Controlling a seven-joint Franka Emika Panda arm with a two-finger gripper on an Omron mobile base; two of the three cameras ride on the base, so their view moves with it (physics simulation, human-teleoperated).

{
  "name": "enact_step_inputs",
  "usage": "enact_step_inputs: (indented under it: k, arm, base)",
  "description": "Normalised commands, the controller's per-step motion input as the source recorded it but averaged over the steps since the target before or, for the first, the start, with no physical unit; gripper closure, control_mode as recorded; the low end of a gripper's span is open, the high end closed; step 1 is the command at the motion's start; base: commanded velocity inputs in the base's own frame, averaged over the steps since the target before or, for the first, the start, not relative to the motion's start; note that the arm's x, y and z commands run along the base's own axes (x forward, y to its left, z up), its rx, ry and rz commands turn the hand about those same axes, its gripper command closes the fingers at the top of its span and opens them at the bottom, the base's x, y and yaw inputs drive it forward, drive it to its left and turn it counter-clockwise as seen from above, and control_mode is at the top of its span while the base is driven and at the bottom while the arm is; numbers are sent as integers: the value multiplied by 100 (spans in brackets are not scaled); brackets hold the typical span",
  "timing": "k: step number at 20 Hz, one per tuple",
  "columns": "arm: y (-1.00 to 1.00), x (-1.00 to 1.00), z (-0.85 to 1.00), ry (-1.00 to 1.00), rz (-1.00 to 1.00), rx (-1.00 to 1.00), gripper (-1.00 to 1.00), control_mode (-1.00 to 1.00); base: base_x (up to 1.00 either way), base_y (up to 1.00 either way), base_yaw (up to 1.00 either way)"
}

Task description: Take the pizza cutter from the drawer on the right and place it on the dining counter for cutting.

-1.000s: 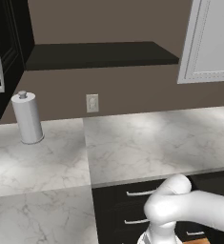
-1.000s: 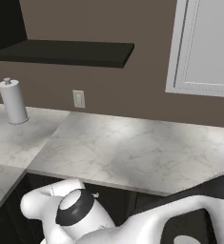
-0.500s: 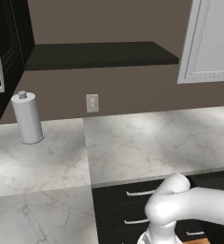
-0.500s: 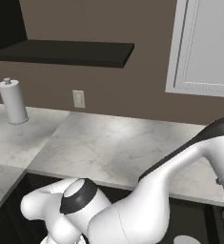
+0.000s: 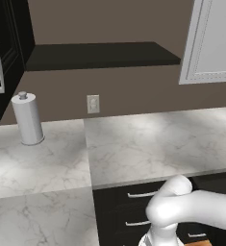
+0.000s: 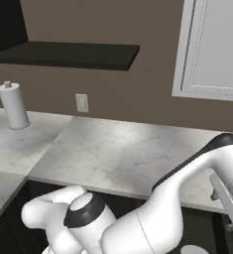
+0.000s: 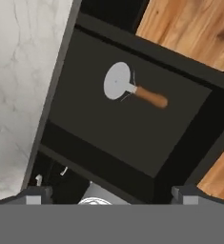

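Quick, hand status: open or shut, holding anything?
Hand: open, holding nothing, above the pizza cutter in the open drawer.

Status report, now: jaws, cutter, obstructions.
Gripper above the open drawer, jaws wide, empty. Pizza cutter flat on the drawer floor, untouched. Nothing between jaws and cutter.

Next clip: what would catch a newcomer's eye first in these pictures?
In the hand view, the pizza cutter lies alone on the dark floor of the open drawer, silver wheel and brown handle standing out, with the open gripper hanging above it and not touching. In the base views, the white arm bends low before the marble worktop, where a paper towel roll stands at the far left by the brown wall.
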Motion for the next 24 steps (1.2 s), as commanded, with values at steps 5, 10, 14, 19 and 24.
enact_step_inputs:
  k: [5, 10, 14, 19, 24]
  arm:
    - [1, 3, -69, 0, 30, -7, -100, -100]
    - [12, -22, -60, -8, 26, -13, -100, -100]
    - [53, -1, -55, -4, 32, -13, -100, -100]
    - [57, 0, -45, 0, 37, -10, -100, -100]
    - [8, 1, -39, 0, 40, -4, -100, -100]
  base:
    - [0, 0, 0]
    - [0, 0, 0]
    - [0, 0, 0]
    - [0, 0, 0]
    - [0, 0, 0]
